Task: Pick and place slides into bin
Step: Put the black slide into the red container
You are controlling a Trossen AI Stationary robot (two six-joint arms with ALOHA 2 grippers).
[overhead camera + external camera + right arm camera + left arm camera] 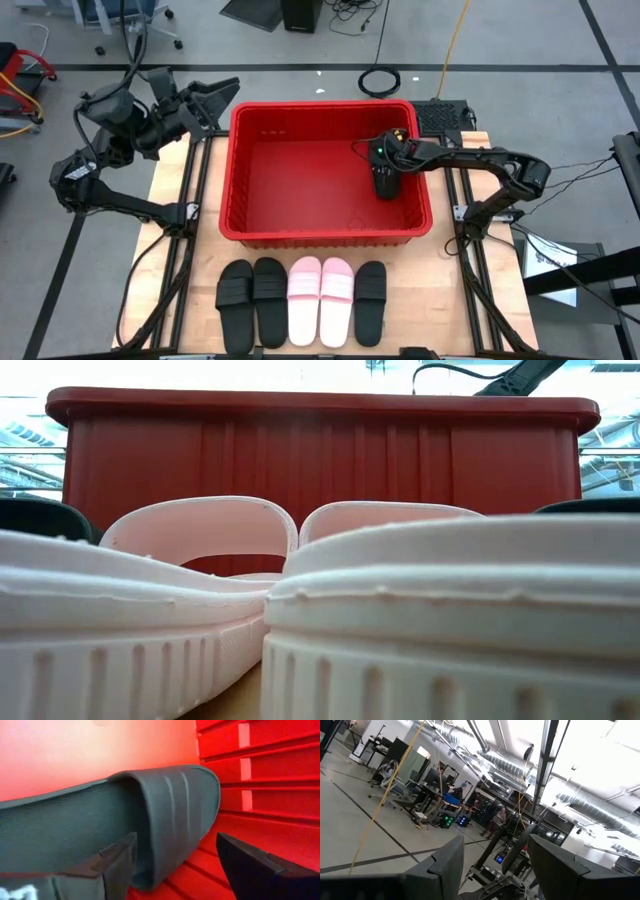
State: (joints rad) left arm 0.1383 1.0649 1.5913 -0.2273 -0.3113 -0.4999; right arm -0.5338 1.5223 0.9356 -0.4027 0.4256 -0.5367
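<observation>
Black slide (165, 815) fills right wrist view; low view: pink slides before bin (320, 455) wall.

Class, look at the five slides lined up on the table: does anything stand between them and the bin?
Only the bin's own near wall: the slides lie just outside it, so each must be lifted over the rim. Nothing else visible blocks them. The right gripper, open, is inside the bin by a black slide.

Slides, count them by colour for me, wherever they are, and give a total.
Black slides: 4, three in the table row and one in the bin
Pink slides: 2, side by side in the row
Total: 6
</observation>
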